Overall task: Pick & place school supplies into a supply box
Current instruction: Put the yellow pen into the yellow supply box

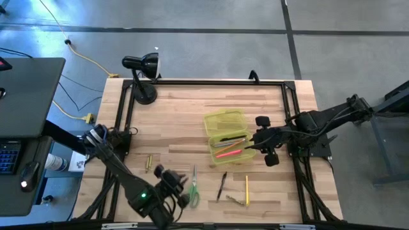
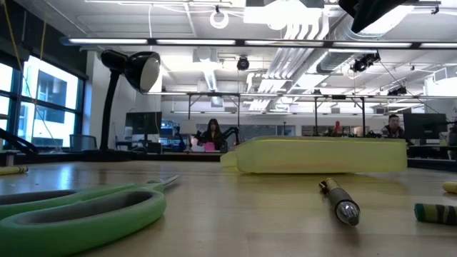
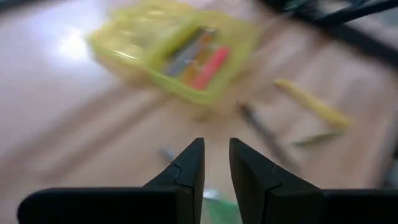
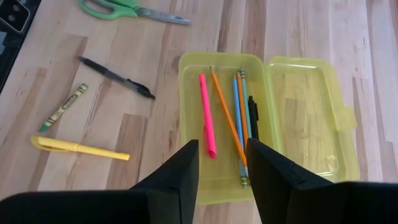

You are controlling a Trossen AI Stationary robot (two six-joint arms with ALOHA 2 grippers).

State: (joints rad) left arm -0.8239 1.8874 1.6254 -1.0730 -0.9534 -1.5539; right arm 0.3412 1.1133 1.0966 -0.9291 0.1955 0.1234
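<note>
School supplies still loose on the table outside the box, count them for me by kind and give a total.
Green-handled scissors: 1
Black pen: 1
Yellow highlighter: 1
Green crayon: 1
Crayons near the left arm: 2
Total: 6.

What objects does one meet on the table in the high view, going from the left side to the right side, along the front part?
Two crayons → left claw → green-handled scissors → black pen → yellow marker. The green crayon overlaps this last stretch, so I leave it out.
</note>
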